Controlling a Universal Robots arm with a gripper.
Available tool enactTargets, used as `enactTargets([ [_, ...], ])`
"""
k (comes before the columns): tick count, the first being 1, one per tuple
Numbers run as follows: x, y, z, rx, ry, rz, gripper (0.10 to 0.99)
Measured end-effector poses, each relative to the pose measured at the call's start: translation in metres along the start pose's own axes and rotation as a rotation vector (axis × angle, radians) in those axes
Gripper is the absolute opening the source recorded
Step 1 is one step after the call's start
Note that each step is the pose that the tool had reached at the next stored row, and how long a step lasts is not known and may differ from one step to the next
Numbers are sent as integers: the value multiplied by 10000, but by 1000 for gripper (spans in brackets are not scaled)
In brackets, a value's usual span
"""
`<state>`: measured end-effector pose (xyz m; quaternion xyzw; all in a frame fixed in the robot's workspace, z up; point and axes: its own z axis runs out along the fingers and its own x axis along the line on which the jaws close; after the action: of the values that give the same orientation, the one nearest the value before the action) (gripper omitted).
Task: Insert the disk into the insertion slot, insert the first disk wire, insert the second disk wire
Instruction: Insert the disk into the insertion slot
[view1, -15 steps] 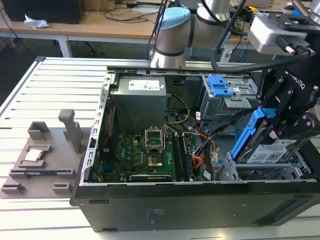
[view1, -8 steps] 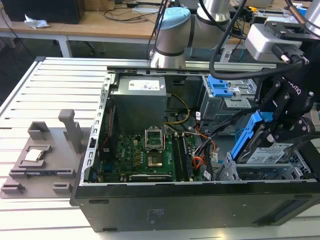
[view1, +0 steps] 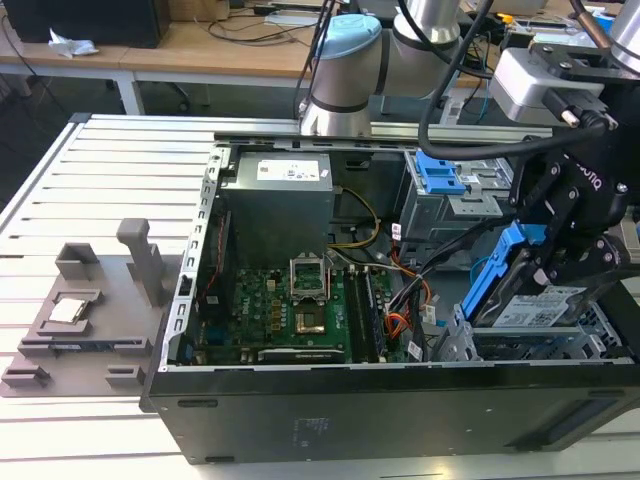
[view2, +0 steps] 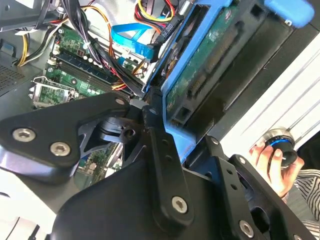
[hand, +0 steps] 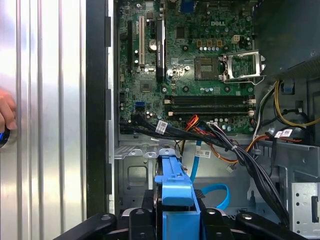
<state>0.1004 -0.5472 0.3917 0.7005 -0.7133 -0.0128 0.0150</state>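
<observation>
At the exterior view's left a grey fixture (view1: 85, 320) sits on the slatted metal surface (view1: 110, 170). Beside it, toward the middle, stands the open computer case (view1: 300, 420). It has a grey power supply (view1: 275, 205) at its far end and the green motherboard (view1: 270, 315) nearer the camera. Further right inside the case, a bundle of black, orange and yellow wires (view1: 405, 290) runs beside the motherboard. Behind the bundle a taller grey cage (view1: 450, 195) carries a blue clip (view1: 437, 175).

At the exterior view's right the black tool (view1: 540, 260) is clamped on the raised end of the disk (view1: 528, 308), gripping its blue carrier. The disk is tilted, label up, with its lower end over the insertion slot (view1: 520, 345), the low silver cage in the case's near corner. I cannot tell whether the disk touches the cage.

In the first wrist view the carrier's blue end sits between the tool's fingers (hand: 150, 210), above a blue flat cable (hand: 215, 195). In the second wrist view the disk (view2: 210, 60) shows its green circuit side. Outside the case, a person's hand (view2: 270, 160) holds a round blue-and-black knob (view2: 280, 140).
</observation>
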Motion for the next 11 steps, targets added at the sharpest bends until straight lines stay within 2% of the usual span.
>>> enactTargets([
  [1, 0, 0, 0, 0, -1, 0, 384],
  [2, 0, 0, 1, 0, -2, 0, 447],
  [6, 0, 0, 3, 0, -1, 0, 447],
  [7, 0, 0, 3, 0, -2, 0, 427],
  [11, 0, 0, 4, 0, -1, 1, 184],
])
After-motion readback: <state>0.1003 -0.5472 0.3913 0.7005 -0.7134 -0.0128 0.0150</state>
